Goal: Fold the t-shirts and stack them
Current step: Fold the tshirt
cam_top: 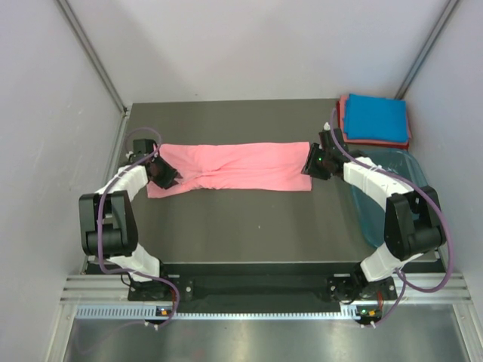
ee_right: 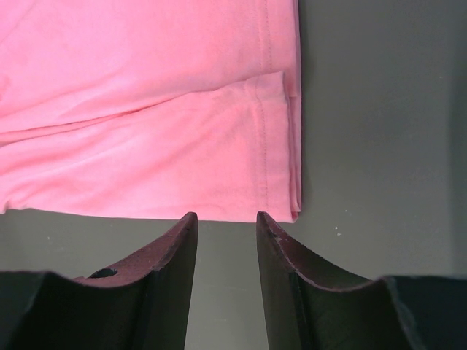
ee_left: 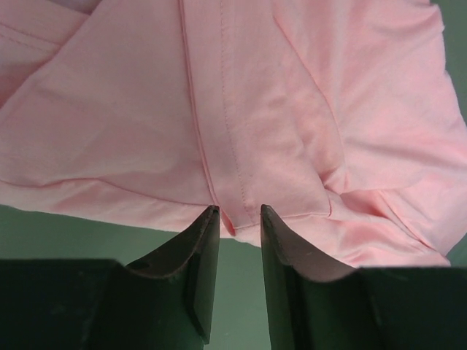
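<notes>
only overhead shows the blue shirt point(cam_top: 375, 117), tabletop's point(cam_top: 249, 226) far right corner; my left claw point(ee_left: 237, 210) and right claw point(ee_right: 226, 216) stand parted, gripping nothing, at the long-folded pink shirt's point(cam_top: 234, 167) ends.

A translucent teal plastic tub point(cam_top: 396, 158) sits at the right edge of the surface point(cam_top: 249, 226), toward the near right corner, and part of it reaches past that edge. The surface is dark, matte grey-green, and it shows bare in both wrist views point(ee_right: 379, 109) point(ee_left: 44, 233). Pale walls point(cam_top: 249, 45) close it in on three sides, with a slanted aluminium strut point(cam_top: 94, 56) at the far left corner and another point(cam_top: 426, 49) at the far right. An aluminium rail point(cam_top: 256, 290) runs along the near edge, with shiny sheet metal point(cam_top: 264, 339) beyond it.
</notes>
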